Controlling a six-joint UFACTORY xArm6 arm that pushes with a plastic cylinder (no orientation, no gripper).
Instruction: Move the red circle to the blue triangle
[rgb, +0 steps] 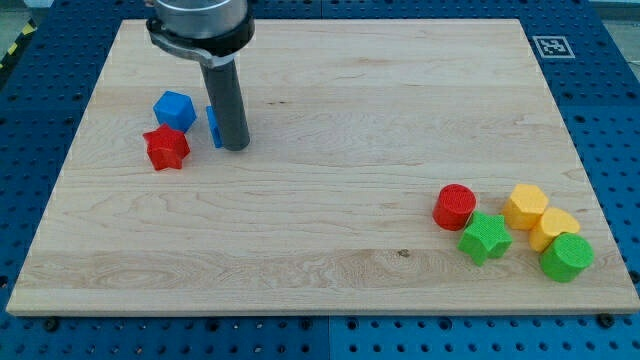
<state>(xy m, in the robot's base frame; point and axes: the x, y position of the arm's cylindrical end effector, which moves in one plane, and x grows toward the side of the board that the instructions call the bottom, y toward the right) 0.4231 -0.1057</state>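
The red circle (454, 206) lies at the view's lower right, touching a green star (485, 238). The blue triangle (213, 126) is at the view's upper left, mostly hidden behind my rod; only a thin blue sliver shows on the rod's left side. My tip (235, 148) rests on the board right beside the blue triangle, touching or nearly touching it. The tip is far to the left of the red circle.
A blue cube (174, 109) and a red star (166, 148) sit just left of the tip. A yellow hexagon (525, 205), another yellow block (553, 228) and a green circle (566, 257) cluster right of the red circle, near the board's right edge (590, 180).
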